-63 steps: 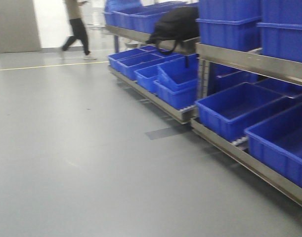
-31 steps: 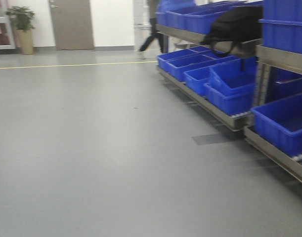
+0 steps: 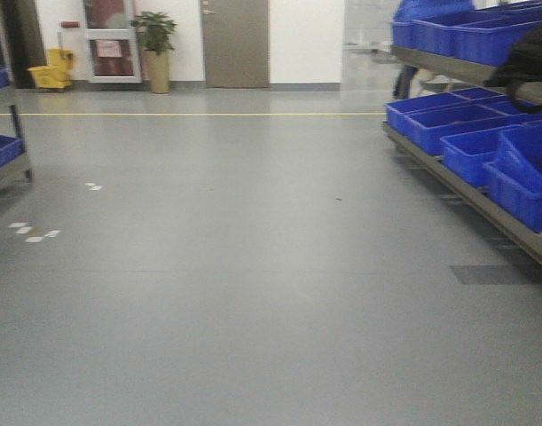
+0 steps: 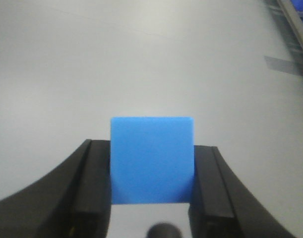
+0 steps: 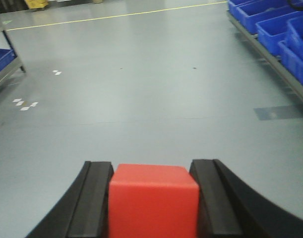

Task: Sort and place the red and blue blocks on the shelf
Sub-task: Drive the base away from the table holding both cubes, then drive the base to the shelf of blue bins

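Jaws of the left gripper (image 4: pixel 151 168) clamped the blue block (image 4: pixel 152 148) by opposite flat faces; the right gripper (image 5: pixel 152 193) likewise held the red block (image 5: pixel 153 208). Both seemed light, rigid and matte.

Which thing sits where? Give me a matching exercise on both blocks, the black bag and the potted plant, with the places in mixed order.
Things:
1. blue block
2. red block
3. black bag
4. potted plant

Places:
A. on the upper tier of the shelf
B. between the fingers of the right gripper
C. beside the brown door
D. between the fingers of the left gripper

Pairs: 1-D, 2-B, 3-A, 4-C.
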{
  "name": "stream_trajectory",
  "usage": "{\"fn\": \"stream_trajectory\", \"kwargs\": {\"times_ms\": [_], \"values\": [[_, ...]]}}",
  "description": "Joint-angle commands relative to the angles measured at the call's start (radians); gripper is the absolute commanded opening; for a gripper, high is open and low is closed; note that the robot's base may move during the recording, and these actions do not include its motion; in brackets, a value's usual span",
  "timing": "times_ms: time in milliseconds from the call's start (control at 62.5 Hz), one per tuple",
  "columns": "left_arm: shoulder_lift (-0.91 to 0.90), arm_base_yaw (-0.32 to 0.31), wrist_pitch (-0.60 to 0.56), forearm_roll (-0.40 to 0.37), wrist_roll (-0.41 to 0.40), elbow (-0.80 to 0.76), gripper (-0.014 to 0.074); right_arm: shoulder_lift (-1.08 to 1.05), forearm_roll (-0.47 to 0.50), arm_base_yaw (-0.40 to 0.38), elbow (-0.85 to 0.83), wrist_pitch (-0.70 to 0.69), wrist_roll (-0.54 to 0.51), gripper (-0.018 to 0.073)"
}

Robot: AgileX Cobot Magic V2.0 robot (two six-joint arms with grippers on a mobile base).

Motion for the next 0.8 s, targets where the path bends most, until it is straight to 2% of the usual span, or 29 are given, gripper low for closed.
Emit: {"fn": "stream_trajectory", "kwargs": {"times_ms": [0,784], "values": [[0.003,0.002,-0.074,-0.006,-0.009,-0.029,0.0123,-0.001,-0.011,-0.007,-0.03,-0.091,-0.001,0.0056],[0.003,0.002,-0.074,-0.006,-0.009,-0.029,0.0123,-0.001,-0.011,-0.007,-0.03,-0.091,-0.001,0.0056]]}}
